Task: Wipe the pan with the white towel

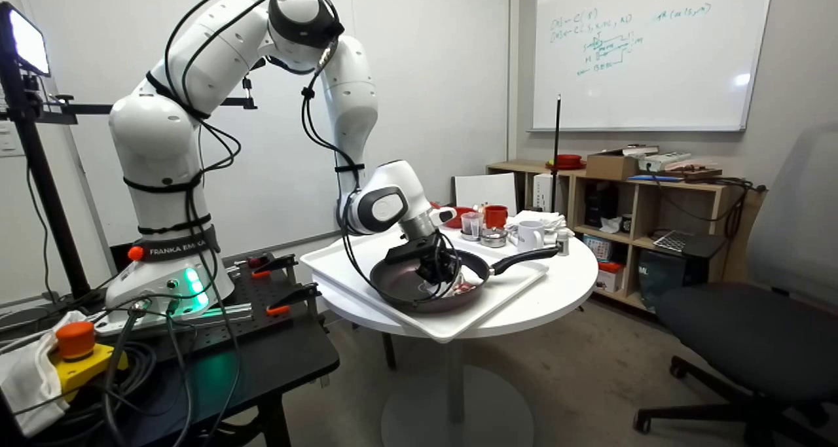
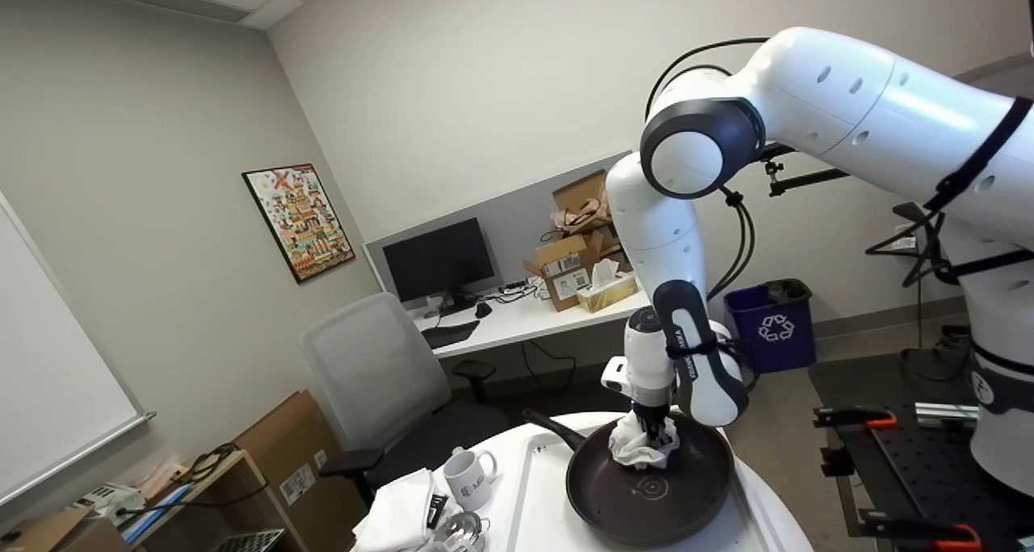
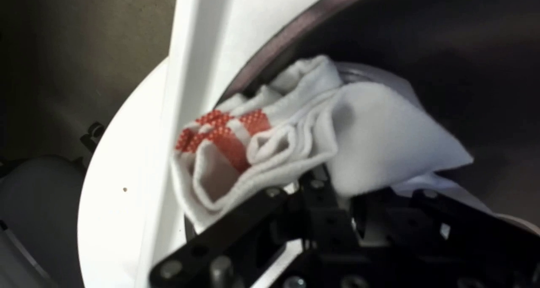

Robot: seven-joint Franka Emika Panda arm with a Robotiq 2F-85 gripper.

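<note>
Nearest in the wrist view, the black Robotiq gripper point(image 3: 342, 195) is closed on a bunched white towel point(image 3: 322, 130), pinching its folds between 2 fingers point(image 3: 322, 203). Red woven bands mark the towel's end toward the tray's edge. The towel sits inside a dark frying pan point(image 2: 650, 520), gathered toward the side where the black handle point(image 1: 524, 261) joins; whether its banded end touches the rim I cannot tell.

The pan rests on a white tray point(image 1: 501, 293), set on a round white table point(image 1: 577, 270). Past the tray stand a light grey mug point(image 2: 468, 481) with dark lettering, a red mug point(image 1: 495, 216) and a clear cup point(image 1: 471, 224). The Franka arm point(image 1: 353, 87) arches over from a black bench point(image 1: 275, 349).

Farther off are a grey-backed office chair point(image 1: 753, 316), a wooden cubby shelf point(image 1: 514, 166) and a whiteboard point(image 1: 655, 54) with green handwriting. In an exterior view, a white desk point(image 2: 517, 324) bears a black monitor point(image 2: 440, 259), and a blue recycling bin point(image 2: 771, 334) stands near the wall.
</note>
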